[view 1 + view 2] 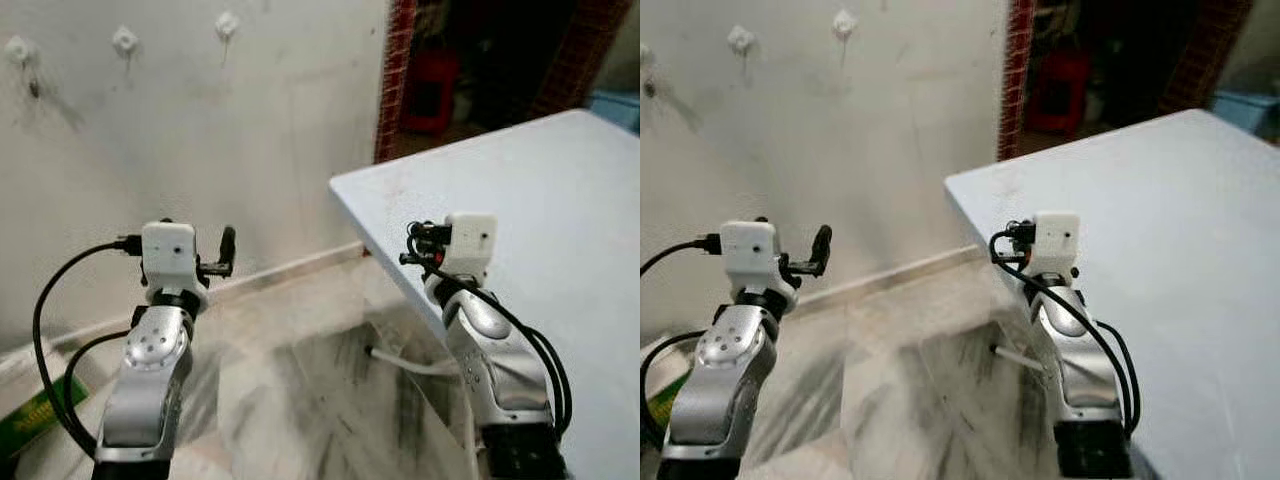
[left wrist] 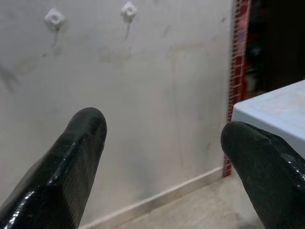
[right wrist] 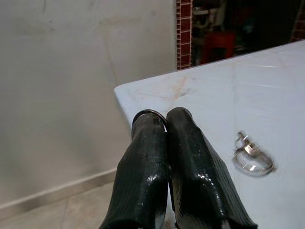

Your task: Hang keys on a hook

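Left gripper [image 2: 162, 143] fingers [image 2: 71, 157]: black, glossy, finely ribbed on the inner faces. Right gripper [image 3: 164, 121] fingers [image 3: 147, 162]: same glossy black ribbed finish, pressed together on a thin dark metal ring [image 3: 148, 113]. Second key ring [image 3: 252, 160]: shiny silver metal, lying on the counter [image 3: 267, 95]. Counter: pale blue-white, smooth, matt, with faint scuffs. Arms [image 1: 150, 370]: brushed silver metal; wrist housings white matt plastic. Wall [image 1: 200, 150]: matt off-white plaster, stained. Hooks [image 1: 125, 40]: white plastic. Floor [image 1: 300, 390]: polished veined marble.
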Controlling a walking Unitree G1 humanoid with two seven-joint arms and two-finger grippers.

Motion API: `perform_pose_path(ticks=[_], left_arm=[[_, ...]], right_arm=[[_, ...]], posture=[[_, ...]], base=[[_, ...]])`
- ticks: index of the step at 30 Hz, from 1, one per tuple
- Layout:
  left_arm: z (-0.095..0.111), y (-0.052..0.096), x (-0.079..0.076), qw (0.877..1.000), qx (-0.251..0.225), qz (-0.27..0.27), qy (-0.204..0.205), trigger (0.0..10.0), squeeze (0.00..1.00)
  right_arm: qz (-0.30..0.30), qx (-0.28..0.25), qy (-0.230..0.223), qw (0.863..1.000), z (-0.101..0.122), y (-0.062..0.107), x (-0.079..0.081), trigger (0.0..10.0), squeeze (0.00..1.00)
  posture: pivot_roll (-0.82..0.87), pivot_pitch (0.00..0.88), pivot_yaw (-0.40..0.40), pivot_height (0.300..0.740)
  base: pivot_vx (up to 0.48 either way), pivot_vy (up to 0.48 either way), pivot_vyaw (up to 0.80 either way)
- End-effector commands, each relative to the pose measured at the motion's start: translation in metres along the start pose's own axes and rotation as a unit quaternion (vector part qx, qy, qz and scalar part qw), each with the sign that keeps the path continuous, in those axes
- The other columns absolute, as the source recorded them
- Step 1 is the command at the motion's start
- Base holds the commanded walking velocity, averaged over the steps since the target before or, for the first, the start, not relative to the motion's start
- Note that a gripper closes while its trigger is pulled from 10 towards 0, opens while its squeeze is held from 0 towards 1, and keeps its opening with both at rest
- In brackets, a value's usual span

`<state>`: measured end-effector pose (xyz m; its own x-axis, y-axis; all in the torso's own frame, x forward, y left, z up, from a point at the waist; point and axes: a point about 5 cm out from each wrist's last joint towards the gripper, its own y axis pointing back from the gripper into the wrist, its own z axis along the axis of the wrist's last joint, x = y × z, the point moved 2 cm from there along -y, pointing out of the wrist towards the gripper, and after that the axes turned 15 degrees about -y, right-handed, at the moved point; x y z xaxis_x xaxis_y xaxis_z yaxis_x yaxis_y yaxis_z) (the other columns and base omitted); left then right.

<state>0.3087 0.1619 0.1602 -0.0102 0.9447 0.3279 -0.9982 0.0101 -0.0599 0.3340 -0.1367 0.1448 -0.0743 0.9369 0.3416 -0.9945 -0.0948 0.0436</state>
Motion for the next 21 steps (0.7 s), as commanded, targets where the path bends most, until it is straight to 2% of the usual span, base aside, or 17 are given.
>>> perform_pose_path(ticks=[1, 7, 13, 16, 21], left_arm=[[-0.0052, 0.0014, 0.0101, 1.0, 0.011, 0.014, -0.006, 10.0, 0.0], [-0.0054, 0.0016, 0.0115, 1.0, 0.008, 0.017, -0.008, 10.0, 0.0], [-0.0044, 0.0012, 0.0182, 0.999, -0.001, 0.038, -0.019, 10.0, 0.0], [-0.007, 0.0003, 0.0194, 0.999, 0.006, 0.042, 0.008, 10.0, 0.0], [-0.0052, 0.0005, 0.0169, 0.999, -0.001, 0.035, 0.002, 10.0, 0.0]], right_arm=[[0.02, -0.001, -0.004, 1.0, -0.0001, -0.0027, 0.0144, 10.0, 0.0], [0.021, -0.002, -0.006, 1.0, -0.0001, -0.0033, 0.0151, 10.0, 0.0], [0.024, -0.004, -0.005, 1.0, 0.0002, -0.0039, 0.0164, 10.0, 0.0], [0.027, -0.006, 0.0, 1.0, 0.0017, -0.0047, 0.0162, 10.0, 0.0], [0.031, -0.009, 0.004, 0.999, 0.0042, -0.006, 0.0169, 10.0, 0.0]], posture=[[0.02, 0.0, 0.041, 0.74], [0.03, 0.0, 0.041, 0.74], [0.03, 0.0, 0.038, 0.74], [0.03, 0.0, 0.037, 0.74], [0.03, 0.0, 0.036, 0.74]], base=[[0.0, 0.48, 0.0], [0.0, 0.461, 0.0], [0.0, 0.0, 0.0], [0.0, 0.0, 0.0], [0.0, 0.0, 0.0]])
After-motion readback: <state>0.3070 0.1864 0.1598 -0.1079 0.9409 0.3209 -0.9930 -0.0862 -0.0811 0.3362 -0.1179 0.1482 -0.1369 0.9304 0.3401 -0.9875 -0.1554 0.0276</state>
